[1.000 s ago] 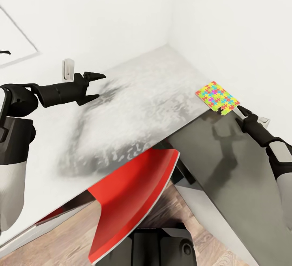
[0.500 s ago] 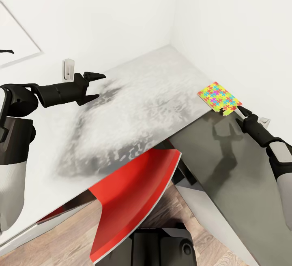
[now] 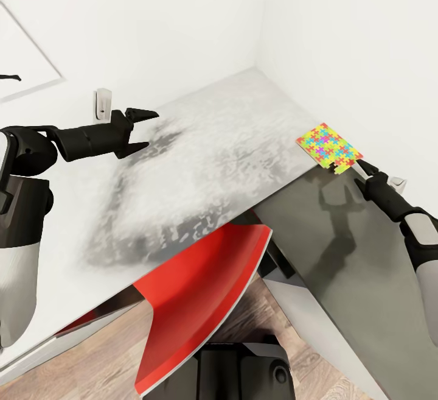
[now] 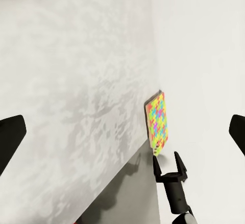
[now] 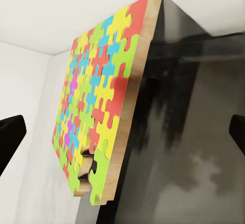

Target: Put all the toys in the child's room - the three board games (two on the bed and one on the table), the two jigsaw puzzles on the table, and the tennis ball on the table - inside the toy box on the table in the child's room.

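Overhead, pale grey table running into the white room corner, lower dark grey cabinet butting against its right end. Red chair tucked under the near table edge. Left claw poised above the table top, spread wide, holding nothing. Jigsaw puzzle tipped at an angle at the table's right edge, beside the wall. Right claw just beside the puzzle's near corner, fingers parted wide, contact with the board impossible to tell.
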You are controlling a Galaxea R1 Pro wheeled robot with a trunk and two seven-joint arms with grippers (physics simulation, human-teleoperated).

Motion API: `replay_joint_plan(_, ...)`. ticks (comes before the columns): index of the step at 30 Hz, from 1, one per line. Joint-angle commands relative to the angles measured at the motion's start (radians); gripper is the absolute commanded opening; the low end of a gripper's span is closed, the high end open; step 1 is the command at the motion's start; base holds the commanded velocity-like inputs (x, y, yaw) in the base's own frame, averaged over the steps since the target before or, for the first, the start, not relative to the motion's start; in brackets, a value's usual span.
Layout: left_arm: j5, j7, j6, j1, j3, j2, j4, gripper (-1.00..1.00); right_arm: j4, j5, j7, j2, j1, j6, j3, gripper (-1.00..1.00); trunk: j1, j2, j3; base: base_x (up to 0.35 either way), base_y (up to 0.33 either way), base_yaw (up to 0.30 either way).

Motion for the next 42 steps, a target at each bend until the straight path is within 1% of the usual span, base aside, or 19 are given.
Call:
replay_joint_plan(1, 0.01, 0.01, -0.002, -0.001, -0.001, 0.001, -0.001, 1.0, 0.001, -0.006, 0.001, 0.0, -0.001, 0.008, -0.003, 1.0, 0.001, -0.002, -0.001, 0.0, 0.0, 0.002)
replay_joint_plan(9, 0.01, 0.01, -0.002, 0.0, -0.001, 0.001, -0.001, 1.0, 0.002, -0.006, 0.0, -0.001, -0.001, 0.008, -0.003, 1.0, 0.001, -0.002, -0.001, 0.0, 0.0, 0.042)
replay_joint_plan(20, 0.009, 0.01, -0.002, 0.002, -0.001, 0.001, -0.001, 1.0, 0.003, -0.006, -0.004, -0.005, 0.0, 0.005, -0.004, 1.0, 0.001, -0.002, 0.0, 0.0, 0.0, 0.141)
replay_joint_plan(25, 0.008, 0.01, -0.002, 0.003, -0.001, 0.001, -0.001, 1.0, 0.004, -0.006, -0.024, -0.006, 0.001, 0.005, -0.012, 1.0, 0.001, -0.002, 0.0, 0.0, 0.0, 0.061)
replay_joint_plan(27, 0.008, 0.01, -0.002, 0.003, -0.001, 0.001, -0.001, 1.0, 0.004, -0.006, -0.035, -0.006, 0.001, 0.005, -0.019, 1.0, 0.001, -0.002, 0.0, 0.0, 0.0, 0.038)
replay_joint_plan(29, 0.008, 0.01, -0.002, 0.003, -0.001, 0.001, -0.001, 1.0, 0.004, -0.006, -0.054, -0.006, 0.001, 0.005, -0.039, 1.0, 0.001, -0.002, 0.0, 0.0, 0.0, 0.028)
replay_joint_plan(30, 0.008, 0.01, -0.002, 0.003, -0.001, 0.001, -0.001, 1.0, 0.004, -0.006, -0.054, -0.006, 0.001, 0.005, -0.039, 1.0, 0.001, -0.002, 0.0, 0.0, 0.0, 0.024)
replay_joint_plan(31, 0.008, 0.01, -0.002, 0.003, -0.001, 0.001, -0.001, 1.0, 0.004, -0.006, -0.061, -0.006, 0.001, 0.005, -0.051, 1.0, 0.001, -0.002, 0.0, 0.0, 0.0, 0.02)
replay_joint_plan(34, 0.008, 0.01, -0.002, 0.003, -0.001, 0.001, -0.001, 1.0, 0.004, -0.006, -0.067, -0.006, 0.001, 0.005, -0.063, 1.0, 0.001, -0.002, 0.0, 0.0, 0.0, 0.017)
replay_joint_plan(35, 0.007, 0.01, -0.002, 0.003, -0.001, 0.001, -0.001, 1.0, 0.004, -0.005, -0.075, -0.006, 0.002, 0.005, -0.082, 1.0, 0.001, -0.002, 0.0, 0.0, 0.0, 0.01)
replay_joint_plan(42, 0.007, 0.01, -0.002, 0.004, -0.001, 0.001, -0.001, 1.0, 0.003, -0.004, -0.084, -0.006, 0.001, 0.006, -0.102, 1.0, 0.001, -0.002, 0.0, 0.0, 0.0, 0.007)
